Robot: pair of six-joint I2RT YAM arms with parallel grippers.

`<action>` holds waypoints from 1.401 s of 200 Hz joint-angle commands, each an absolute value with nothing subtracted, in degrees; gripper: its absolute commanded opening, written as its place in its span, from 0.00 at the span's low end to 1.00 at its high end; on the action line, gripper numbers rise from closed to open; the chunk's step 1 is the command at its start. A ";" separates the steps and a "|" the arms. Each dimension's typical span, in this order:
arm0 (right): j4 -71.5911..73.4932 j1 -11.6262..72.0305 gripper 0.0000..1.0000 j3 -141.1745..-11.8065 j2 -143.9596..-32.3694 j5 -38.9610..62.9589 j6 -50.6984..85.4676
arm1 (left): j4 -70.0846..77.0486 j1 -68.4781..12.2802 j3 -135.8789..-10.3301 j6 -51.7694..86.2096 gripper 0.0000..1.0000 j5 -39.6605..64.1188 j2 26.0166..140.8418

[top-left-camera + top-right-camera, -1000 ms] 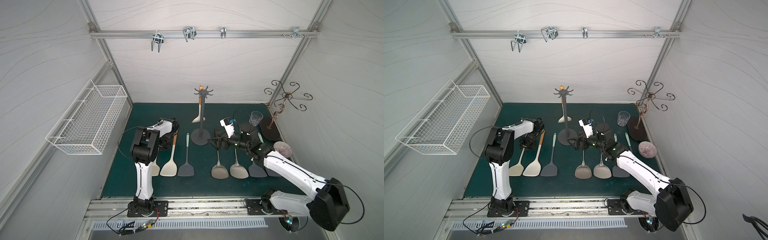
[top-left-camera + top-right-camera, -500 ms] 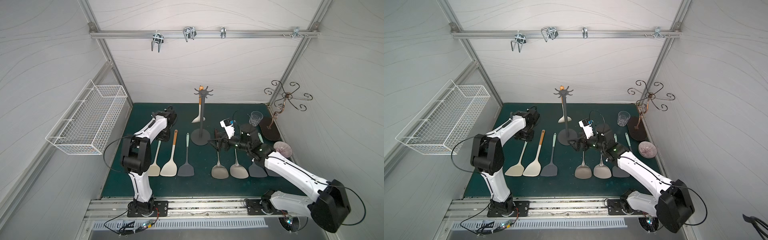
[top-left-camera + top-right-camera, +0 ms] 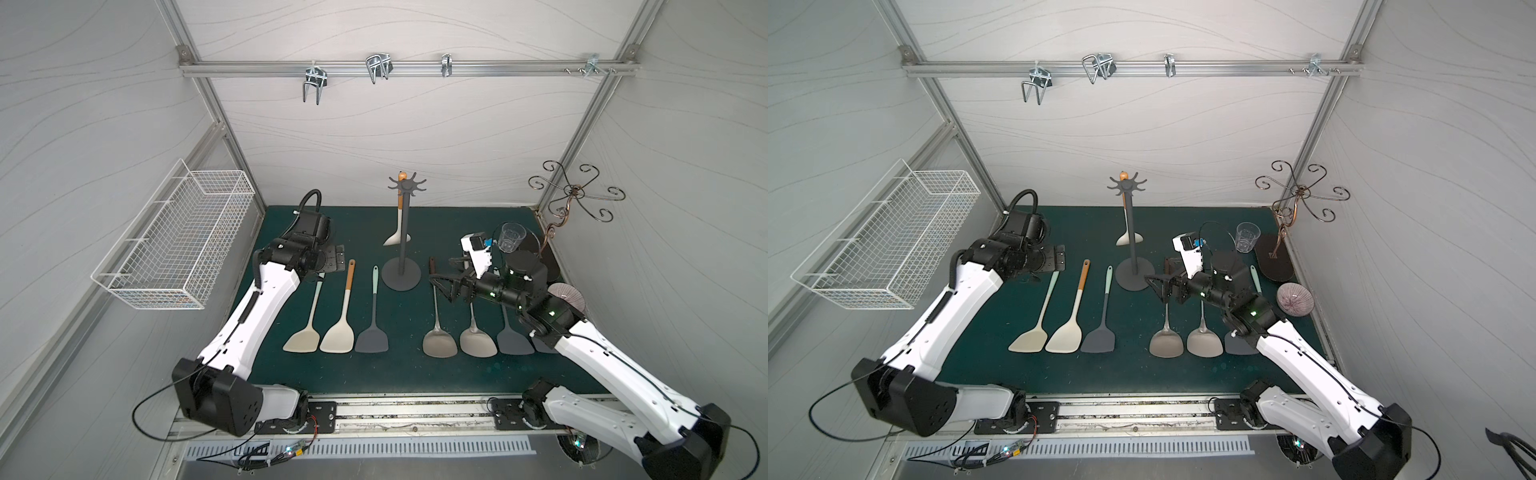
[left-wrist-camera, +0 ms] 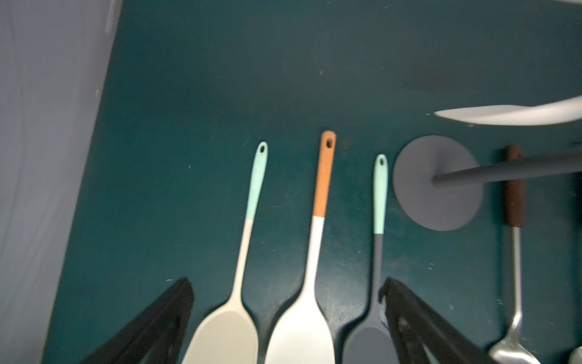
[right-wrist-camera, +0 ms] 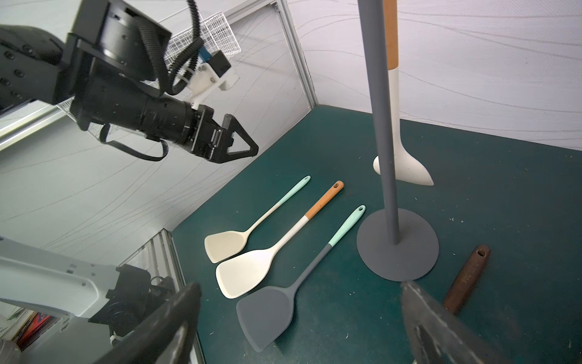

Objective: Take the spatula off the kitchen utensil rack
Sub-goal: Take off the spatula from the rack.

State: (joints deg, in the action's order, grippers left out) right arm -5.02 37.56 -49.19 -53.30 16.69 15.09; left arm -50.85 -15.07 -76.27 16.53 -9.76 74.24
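A cream, orange-handled silicone spatula [image 3: 395, 240] hangs from the dark grey metal utensil rack [image 3: 401, 276]; the right gripper [image 3: 442, 272] hovers wide-jawed just beside its round base.

Dark grey kitchen utensil rack [image 3: 392, 280]: matt, smooth, looks like painted metal. The spatula [image 3: 398, 239] hanging on it has a matt cream blade and an orange handle, rubbery-looking. Bench [image 3: 399, 370]: dull green mat, scuffed, with pale specks. Turner [image 3: 439, 345] beside the rack base: shiny brushed metal, rough brown wood-like handle. Basket [image 3: 174, 257]: white coated wire.
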 commanded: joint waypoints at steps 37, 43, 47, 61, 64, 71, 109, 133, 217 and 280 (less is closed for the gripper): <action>-15.24 38.03 0.99 -50.45 -46.63 10.13 18.26 | -30.57 -17.48 -64.54 22.36 0.99 4.54 60.92; -15.83 38.06 0.99 -50.37 -46.03 9.59 17.97 | -29.37 -17.49 -63.46 22.61 0.99 4.94 59.88; -16.11 38.06 0.99 -50.29 -45.76 9.15 17.70 | -28.62 -17.51 -62.86 22.59 0.99 5.11 59.16; -16.64 38.08 0.99 -49.82 -44.64 7.93 17.08 | -25.97 -17.49 -60.84 22.04 0.99 5.78 57.32; -16.57 38.06 0.99 -49.61 -44.45 7.68 17.05 | -25.55 -17.49 -60.57 21.94 0.99 5.84 57.11; -16.39 38.01 0.99 -49.26 -44.05 7.34 16.99 | -24.61 -17.53 -60.02 21.53 0.99 6.30 56.79; -15.20 38.00 0.99 -49.37 -44.99 8.37 17.78 | -20.97 -17.49 -58.63 20.04 0.99 8.72 57.63; -16.01 37.98 0.99 -50.80 -46.50 9.18 17.37 | -18.60 -17.49 -57.98 20.16 0.99 9.36 58.18; -14.24 37.90 0.99 -54.72 -51.58 11.07 13.33 | -8.53 -17.26 -56.77 16.85 0.99 15.55 63.75; -12.13 37.88 0.99 -58.43 -58.77 10.96 11.79 | 7.14 -9.95 -56.27 21.24 0.99 29.66 73.92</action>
